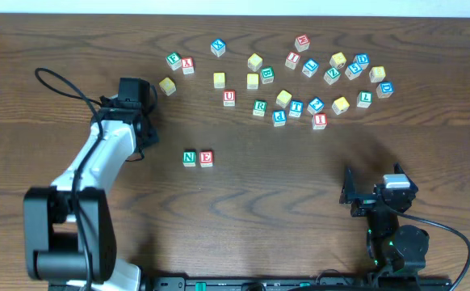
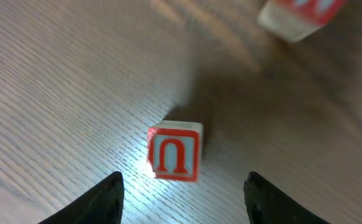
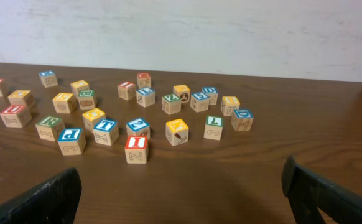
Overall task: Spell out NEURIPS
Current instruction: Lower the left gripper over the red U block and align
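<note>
U cube (image 2: 175, 152) (hidden by the left arm overhead) sat before the empty, half-open left gripper (image 2: 184, 186), a blurred cube (image 2: 299, 15) cropped beyond; right gripper (image 3: 181, 174) gaped empty.

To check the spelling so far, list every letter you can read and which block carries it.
"N", green: N block, apart from the heap.
"E", red: E block, just right of it.
"U", red: U block, in the heap.
"U", red: close block, left wrist view; not the same one.
"P", blue: P block.
"T", blue: T block.
"I", red: I block.
Other letters: too small to read surely.
</note>
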Controlling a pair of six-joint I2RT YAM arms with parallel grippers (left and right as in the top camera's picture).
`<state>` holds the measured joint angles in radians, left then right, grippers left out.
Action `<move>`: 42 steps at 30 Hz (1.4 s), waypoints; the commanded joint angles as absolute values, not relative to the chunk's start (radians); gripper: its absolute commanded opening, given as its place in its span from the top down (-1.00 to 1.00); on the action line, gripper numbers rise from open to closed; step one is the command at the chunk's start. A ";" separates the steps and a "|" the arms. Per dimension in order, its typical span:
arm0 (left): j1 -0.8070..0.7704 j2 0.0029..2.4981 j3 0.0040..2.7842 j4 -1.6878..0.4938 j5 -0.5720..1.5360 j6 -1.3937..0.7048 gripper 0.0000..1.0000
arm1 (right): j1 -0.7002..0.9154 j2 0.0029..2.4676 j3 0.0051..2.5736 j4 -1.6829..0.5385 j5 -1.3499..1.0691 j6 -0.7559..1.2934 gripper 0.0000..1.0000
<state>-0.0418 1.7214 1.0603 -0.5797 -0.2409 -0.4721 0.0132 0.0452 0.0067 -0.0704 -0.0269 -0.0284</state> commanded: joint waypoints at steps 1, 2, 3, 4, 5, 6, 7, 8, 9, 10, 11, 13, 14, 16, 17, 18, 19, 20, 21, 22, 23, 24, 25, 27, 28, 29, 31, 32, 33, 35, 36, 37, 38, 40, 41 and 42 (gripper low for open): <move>-0.035 1.755 1.084 -0.587 -0.244 -0.469 -0.17 | 0.007 0.042 0.006 -0.075 -0.029 -0.012 -0.99; -0.035 1.757 1.084 -0.587 -0.243 -0.474 -0.17 | 0.007 0.042 0.006 -0.075 -0.029 -0.012 -0.99; -0.035 1.758 1.084 -0.586 -0.244 -0.481 -0.16 | 0.007 0.042 0.006 -0.075 -0.029 -0.012 -0.99; -0.035 1.758 1.084 -0.584 -0.244 -0.484 -0.16 | 0.007 0.042 0.006 -0.075 -0.029 -0.012 -0.98; -0.035 1.758 1.084 -0.580 -0.244 -0.484 -0.16 | 0.007 0.042 0.006 -0.075 -0.029 -0.012 -0.99; -0.035 1.758 1.084 -0.577 -0.244 -0.484 -0.16 | 0.007 0.042 0.006 -0.075 -0.029 -0.012 -0.98; -0.035 1.758 1.084 -0.574 -0.244 -0.484 -0.16 | 0.007 0.042 0.006 -0.075 -0.029 -0.012 -0.98; -0.035 1.758 1.084 -0.573 -0.244 -0.484 -0.16 | 0.007 0.042 0.006 -0.075 -0.029 -0.012 -0.98; -0.035 1.758 1.084 -0.573 -0.244 -0.484 -0.17 | 0.007 0.042 0.006 -0.075 -0.029 -0.012 -0.99; -0.035 1.758 1.084 -0.572 -0.245 -0.484 -0.16 | 0.007 0.042 0.006 -0.075 -0.029 -0.012 -0.98; -0.035 1.758 1.084 -0.572 -0.245 -0.484 -0.16 | 0.007 0.042 0.006 -0.075 -0.029 -0.012 -0.98; -0.035 1.758 1.084 -0.572 -0.248 -0.484 -0.16 | 0.007 0.042 0.006 -0.075 -0.029 -0.012 -0.98; -0.035 1.758 1.084 -0.571 -0.249 -0.484 -0.16 | 0.007 0.042 0.006 -0.075 -0.029 -0.012 -0.99; -0.033 1.758 1.084 -0.572 -0.249 -0.484 -0.16 | 0.007 0.042 0.006 -0.075 -0.029 -0.012 -0.98; -0.033 1.758 1.084 -0.572 -0.249 -0.484 -0.16 | 0.007 0.042 0.006 -0.075 -0.029 -0.012 -0.98; -0.030 1.758 1.084 -0.572 -0.252 -0.489 -0.16 | 0.007 0.042 0.006 -0.075 -0.029 -0.012 -0.99; -0.027 1.758 1.084 -0.574 -0.257 -0.496 -0.15 | 0.007 0.042 0.006 -0.075 -0.029 -0.012 -0.98; -0.024 1.758 1.082 -0.574 -0.256 -0.499 -0.16 | 0.007 0.042 0.006 -0.075 -0.029 -0.012 -0.98; -0.020 1.758 1.081 -0.574 -0.257 -0.510 -0.15 | 0.007 0.042 0.006 -0.075 -0.029 -0.012 -0.98; -0.014 1.758 1.078 -0.573 -0.256 -0.516 -0.15 | 0.007 0.042 0.006 -0.075 -0.029 -0.012 -0.99; -0.009 1.758 1.075 -0.573 -0.255 -0.522 -0.16 | 0.007 0.042 0.006 -0.075 -0.029 -0.012 -0.99; -0.004 1.758 1.073 -0.573 -0.255 -0.526 -0.15 | 0.007 0.042 0.006 -0.075 -0.029 -0.012 -0.98; 0.001 1.758 1.070 -0.573 -0.255 -0.526 -0.16 | 0.007 0.042 0.006 -0.075 -0.029 -0.012 -0.99; 0.010 1.758 1.066 -0.573 -0.255 -0.529 -0.15 | 0.007 0.042 0.006 -0.075 -0.029 -0.012 -0.99; 0.012 1.758 1.065 -0.573 -0.254 -0.529 -0.15 | 0.007 0.042 0.006 -0.075 -0.029 -0.012 -0.98; 0.013 1.758 1.065 -0.573 -0.255 -0.529 -0.15 | 0.007 0.042 0.006 -0.075 -0.029 -0.012 -0.98; 0.013 1.758 1.065 -0.573 -0.254 -0.529 -0.16 | 0.007 0.042 0.006 -0.075 -0.029 -0.012 -0.99; 0.013 1.758 1.064 -0.573 -0.247 -0.529 -0.15 | 0.007 0.042 0.006 -0.075 -0.029 -0.012 -0.99; 0.013 1.758 1.064 -0.573 -0.239 -0.529 -0.15 | 0.007 0.042 0.006 -0.075 -0.029 -0.012 -0.98; 0.013 1.758 1.062 -0.569 -0.227 -0.529 -0.15 | 0.007 0.042 0.006 -0.075 -0.029 -0.012 -0.98; 0.013 1.758 1.060 -0.565 -0.223 -0.529 -0.15 | 0.007 0.042 0.006 -0.075 -0.029 -0.012 -0.98; 0.013 1.758 1.056 -0.559 -0.220 -0.529 -0.15 | 0.007 0.042 0.006 -0.075 -0.029 -0.012 -0.98; 0.013 1.758 1.052 -0.553 -0.217 -0.528 -0.15 | 0.007 0.042 0.006 -0.075 -0.029 -0.012 -0.99; 0.013 1.759 1.047 -0.551 -0.217 -0.529 -0.15 | 0.007 0.042 0.006 -0.075 -0.029 -0.012 -0.98; 0.013 1.760 1.047 -0.550 -0.217 -0.529 -0.15 | 0.007 0.042 0.006 -0.075 -0.029 -0.012 -0.99; 0.013 1.761 1.047 -0.550 -0.217 -0.529 -0.15 | 0.007 0.042 0.006 -0.075 -0.029 -0.012 -0.99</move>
